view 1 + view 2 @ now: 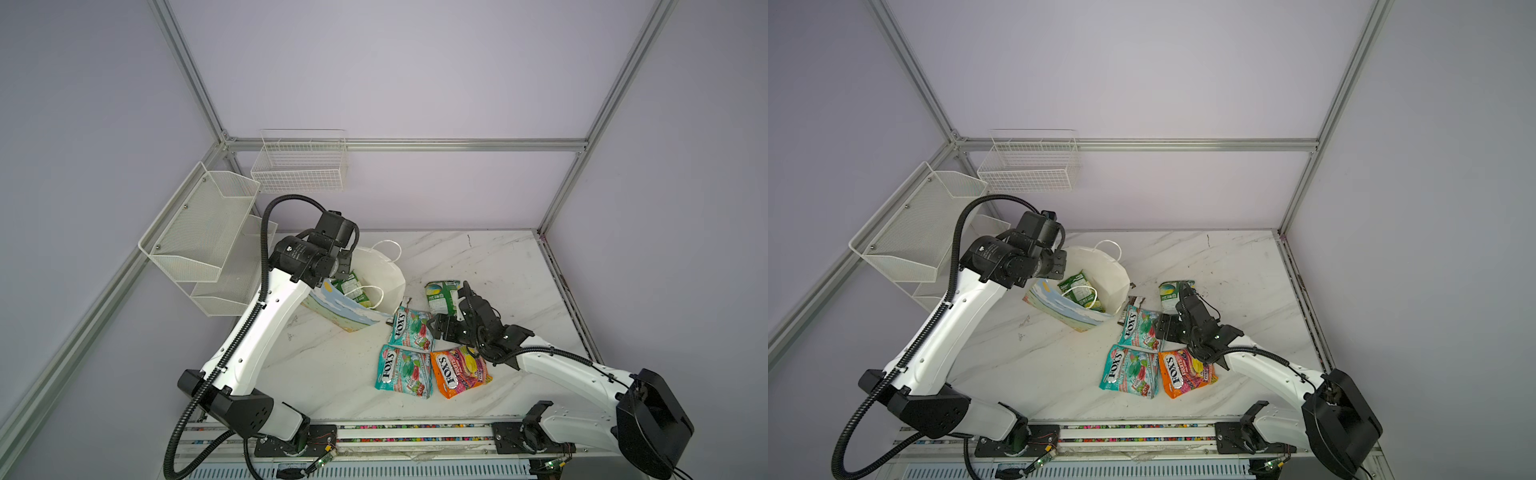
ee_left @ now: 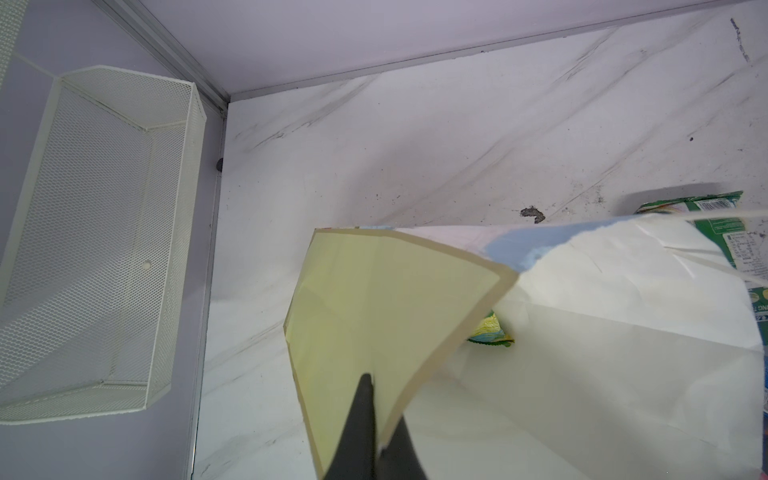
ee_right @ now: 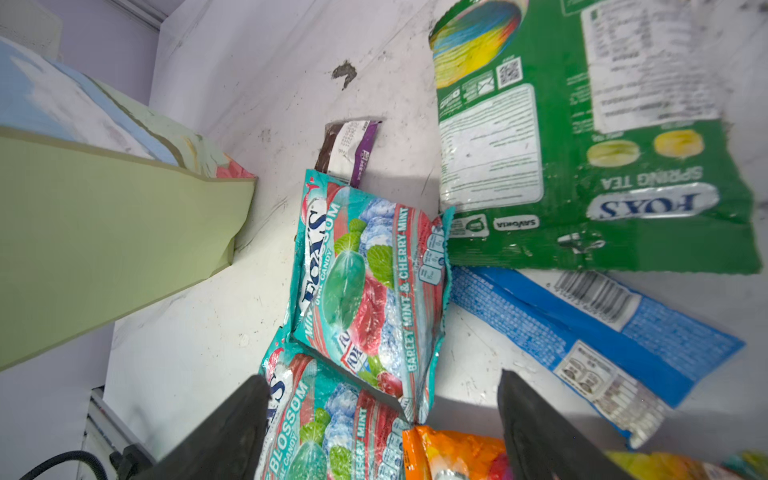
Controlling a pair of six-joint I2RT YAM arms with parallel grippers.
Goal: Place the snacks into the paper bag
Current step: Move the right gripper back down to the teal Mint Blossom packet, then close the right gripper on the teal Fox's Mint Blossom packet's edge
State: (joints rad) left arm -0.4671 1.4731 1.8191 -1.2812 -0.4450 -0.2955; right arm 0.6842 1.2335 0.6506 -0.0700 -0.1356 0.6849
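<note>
The right gripper (image 3: 380, 380), jaws apart and empty, hangs over the upper teal packet (image 3: 365, 282), which lies on the table (image 1: 332, 374) beside the paper bag (image 1: 384, 276) that the left gripper (image 2: 380, 436) pinches by its wall; light, glossy and limp, the packet probably wants gripping at a crimped edge.

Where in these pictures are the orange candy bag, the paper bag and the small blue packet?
orange candy bag (image 1: 459, 371): a top view, middle of its printed front.
paper bag (image 1: 388, 276): a top view, white inner wall.
blue packet (image 3: 540, 324): right wrist view, blue printed panel.
</note>
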